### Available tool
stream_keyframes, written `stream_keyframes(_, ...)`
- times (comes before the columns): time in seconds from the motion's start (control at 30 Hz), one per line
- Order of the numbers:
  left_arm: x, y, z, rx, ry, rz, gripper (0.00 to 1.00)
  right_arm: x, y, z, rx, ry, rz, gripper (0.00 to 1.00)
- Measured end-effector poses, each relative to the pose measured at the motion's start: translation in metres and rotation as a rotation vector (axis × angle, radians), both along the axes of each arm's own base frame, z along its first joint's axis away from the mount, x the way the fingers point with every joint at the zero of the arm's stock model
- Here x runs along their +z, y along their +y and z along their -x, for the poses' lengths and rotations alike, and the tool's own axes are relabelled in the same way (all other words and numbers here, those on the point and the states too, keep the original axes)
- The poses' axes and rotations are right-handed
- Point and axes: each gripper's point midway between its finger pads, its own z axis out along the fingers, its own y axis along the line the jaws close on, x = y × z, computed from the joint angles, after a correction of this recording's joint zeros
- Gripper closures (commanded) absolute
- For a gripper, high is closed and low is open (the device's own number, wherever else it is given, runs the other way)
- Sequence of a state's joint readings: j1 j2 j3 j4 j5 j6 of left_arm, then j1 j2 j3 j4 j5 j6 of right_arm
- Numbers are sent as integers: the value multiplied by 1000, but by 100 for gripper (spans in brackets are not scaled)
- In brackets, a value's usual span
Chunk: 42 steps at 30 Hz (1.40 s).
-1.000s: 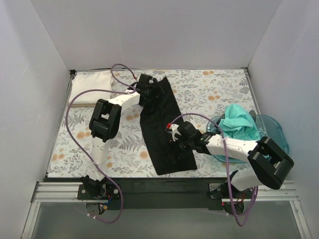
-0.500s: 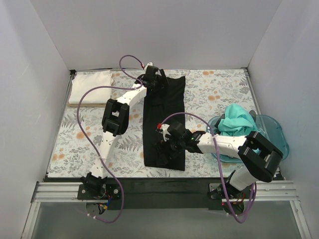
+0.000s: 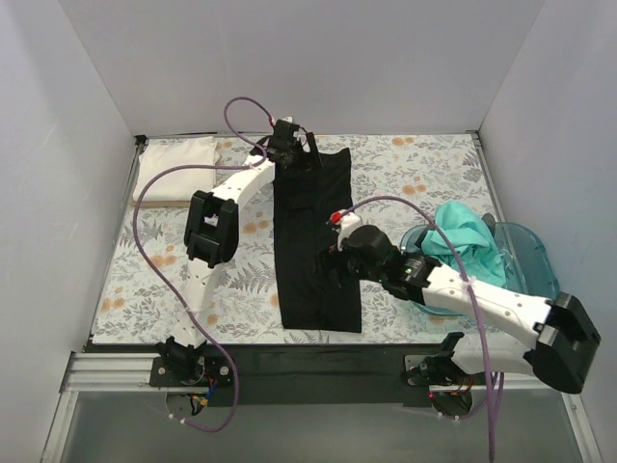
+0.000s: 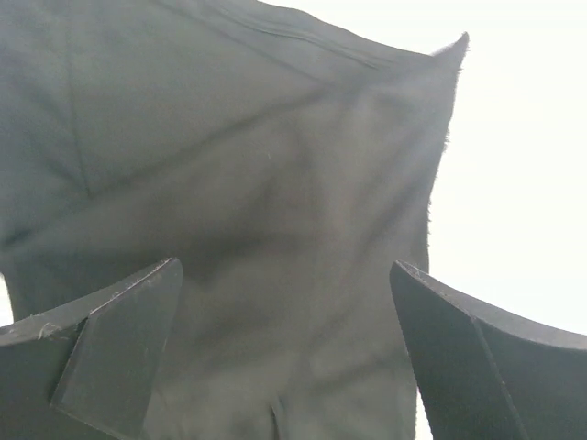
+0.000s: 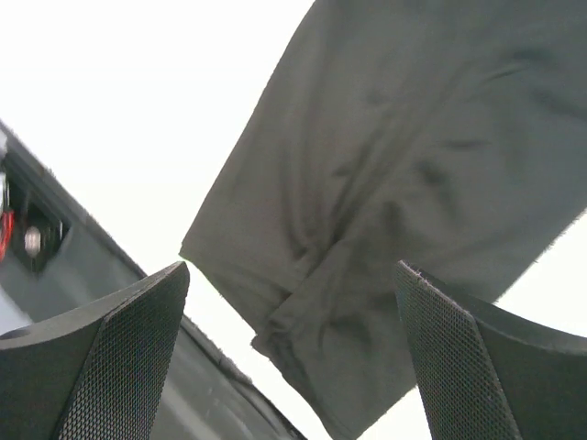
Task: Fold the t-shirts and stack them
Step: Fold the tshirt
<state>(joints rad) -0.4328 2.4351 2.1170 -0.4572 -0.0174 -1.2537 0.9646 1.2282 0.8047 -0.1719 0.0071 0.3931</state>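
The black t-shirt lies on the table as a long narrow strip running from the back edge to the front edge. It fills the left wrist view and shows in the right wrist view with its front corner bunched. My left gripper is open above the strip's far end. My right gripper is open above the strip's right side near the middle. The white t-shirt lies folded at the back left. The teal t-shirt is bunched in the blue bin.
The translucent blue plastic bin stands at the right edge of the table. The floral table cover shows on both sides of the black strip. White walls close in the left, back and right. Purple cables loop over both arms.
Both grippers have let go of the black shirt and risen off it. The shirt has straightened into a strip lying square to the table. The right arm has stretched out.
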Motion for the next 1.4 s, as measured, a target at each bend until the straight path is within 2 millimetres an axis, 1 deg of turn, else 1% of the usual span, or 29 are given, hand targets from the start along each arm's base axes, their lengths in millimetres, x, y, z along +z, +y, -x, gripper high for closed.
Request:
stream_keyframes(0.1,38,-3,17,-48,-21,35,3,20,-21,-9,-123,-75,-41,2)
stream_keyframes(0.17,70,-1,37,-71,-43,55,3,24,-37,-13,-196,-107,-54,2)
stream_keyframes(0.2,87,0,49,-81,-60,68,3,22,-44,-14,-228,-117,-53,2)
stream_keyframes(0.23,103,2,62,-90,-78,79,2,20,-50,-15,-249,-124,-46,2)
stream_keyframes(0.27,115,3,75,-97,-91,88,2,16,-56,-15,-267,-130,-39,2)
stream_keyframes(0.33,139,3,108,-107,-120,123,2,8,-65,-14,-287,-135,-17,2)
stream_keyframes(0.37,147,3,127,-115,-136,142,2,6,-68,-14,-293,-136,-9,2)
stream_keyframes(0.4,146,4,148,-120,-128,153,2,3,-72,-13,-298,-136,1,2)
stream_keyframes(0.43,142,4,167,-126,-119,162,2,0,-75,-13,-302,-135,9,2)
stream_keyframes(0.47,129,8,196,-124,-97,169,2,-3,-78,-12,-303,-133,15,2)
stream_keyframes(0.5,120,7,212,-132,-74,164,2,-6,-81,-10,-305,-130,23,2)
stream_keyframes(0.57,91,10,254,-138,-3,150,2,-12,-85,-8,-305,-121,39,2)
stream_keyframes(0.6,78,13,269,-137,22,137,2,-15,-87,-6,-300,-115,45,2)
stream_keyframes(0.67,51,24,306,-119,104,109,2,-21,-87,-2,-285,-96,51,2)
stream_keyframes(0.73,36,35,333,-100,160,98,2,-27,-86,3,-260,-73,54,2)
stream_keyframes(0.83,28,43,365,-92,204,116,5,-37,-84,12,-222,-35,64,2)
stream_keyframes(0.9,25,43,381,-109,227,130,7,-44,-84,18,-201,-10,72,2)
stream_keyframes(0.97,15,43,399,-131,262,133,9,-50,-83,23,-180,16,80,2)
stream_keyframes(1.03,-3,45,417,-145,324,118,11,-52,-83,28,-164,37,80,2)
stream_keyframes(1.07,-13,47,425,-147,358,100,14,-54,-83,30,-161,44,80,2)
stream_keyframes(1.17,-39,55,442,-131,451,41,19,-61,-84,35,-160,76,84,3)
stream_keyframes(1.2,-40,53,443,-128,464,43,27,-64,-85,37,-161,86,88,3)
stream_keyframes(1.23,-40,50,442,-121,462,53,31,-68,-86,39,-162,98,93,3)
stream_keyframes(1.3,-43,49,442,-108,473,47,40,-75,-89,43,-167,126,105,7)
stream_keyframes(1.37,-45,46,440,-99,479,43,45,-81,-90,46,-169,146,117,11)
stream_keyframes(1.4,-46,45,440,-97,483,38,51,-84,-91,47,-167,157,124,11)
